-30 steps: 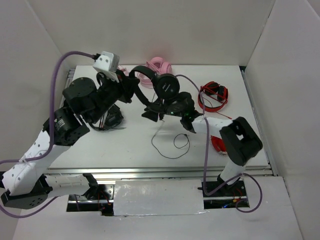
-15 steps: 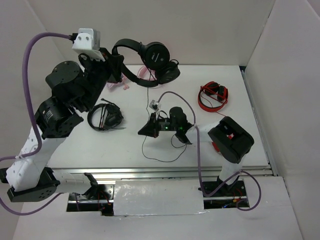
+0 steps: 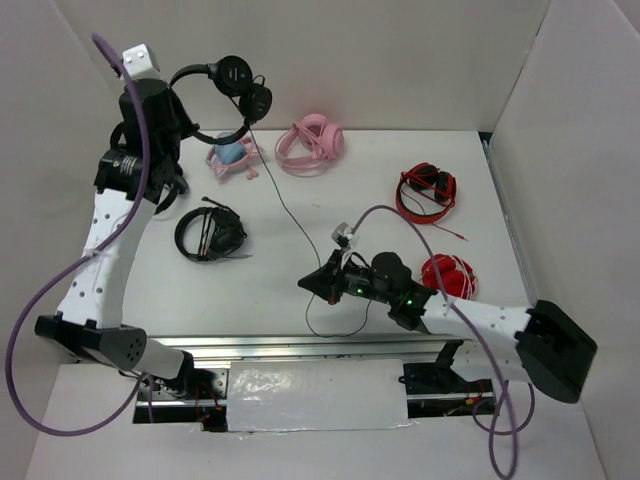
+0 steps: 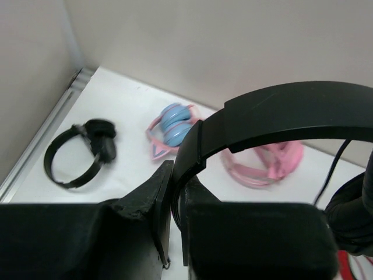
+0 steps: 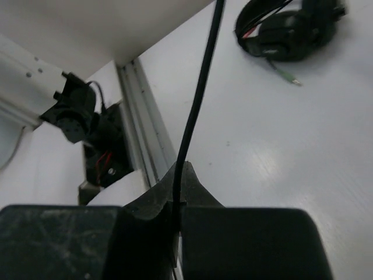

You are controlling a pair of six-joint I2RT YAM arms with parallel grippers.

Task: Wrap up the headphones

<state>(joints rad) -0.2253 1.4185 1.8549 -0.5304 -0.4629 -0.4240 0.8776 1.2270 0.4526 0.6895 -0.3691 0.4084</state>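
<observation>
Moving the headphones (image 3: 232, 72) farther left above the worktop (image 3: 260, 260), left pincer (image 4: 178, 198) clamped on the headband (image 4: 280, 111); right pincer (image 3: 318, 283) pinching the cable (image 3: 285, 205), drawing back low. Slack straightening, probably readying for winding.

**Headphones held high, cable drawn taut**

The headphones (image 3: 232, 73) (slim, black, thin-banded) hang above the far left of the table (image 3: 230, 290). Their headband (image 4: 280, 114) is pinched in the left gripper (image 4: 176, 192), round earcups (image 3: 258, 101) side by side. The thin black cable (image 3: 285, 205) slants down into the clamped right gripper (image 5: 178, 181) — slack loops on the tabletop beyond.
</observation>
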